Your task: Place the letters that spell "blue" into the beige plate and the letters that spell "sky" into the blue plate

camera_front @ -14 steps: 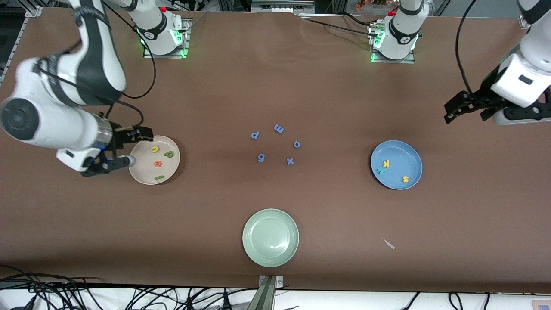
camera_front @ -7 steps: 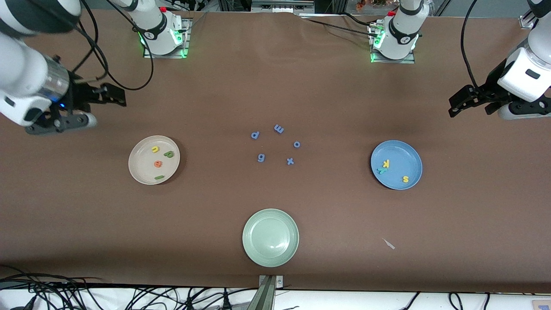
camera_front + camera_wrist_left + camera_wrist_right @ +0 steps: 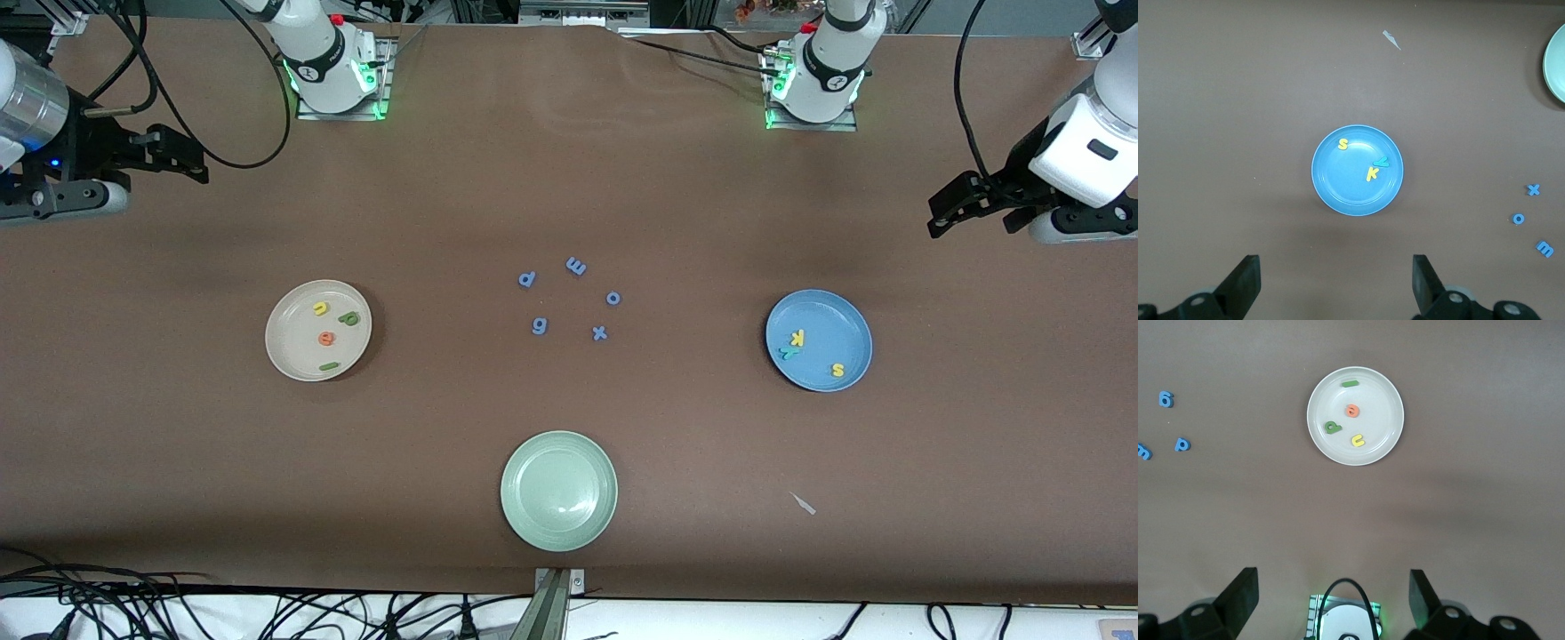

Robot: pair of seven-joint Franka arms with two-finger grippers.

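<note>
Seven letters sorted, five left loose: u, b, e, l (image 3: 329,365) in beige plate (image 3: 286,354); s, k, y (image 3: 786,353) in blue plate (image 3: 855,323); left gripper (image 3: 958,212) and right gripper (image 3: 169,160) wide open, empty, over bare table.

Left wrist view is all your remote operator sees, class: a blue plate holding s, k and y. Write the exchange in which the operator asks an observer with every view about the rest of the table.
Operator: Where is the beige plate?
Observer: The beige plate lies toward the right arm's end of the table.
Operator: What is in it?
Observer: Four letters: yellow u, green b, orange e and green l.
Operator: Is the right gripper near it?
Observer: No. The right gripper is open, up off the table at its own end.
Operator: How many blue letters lie loose?
Observer: Five, with the g and p outside your view.
</note>
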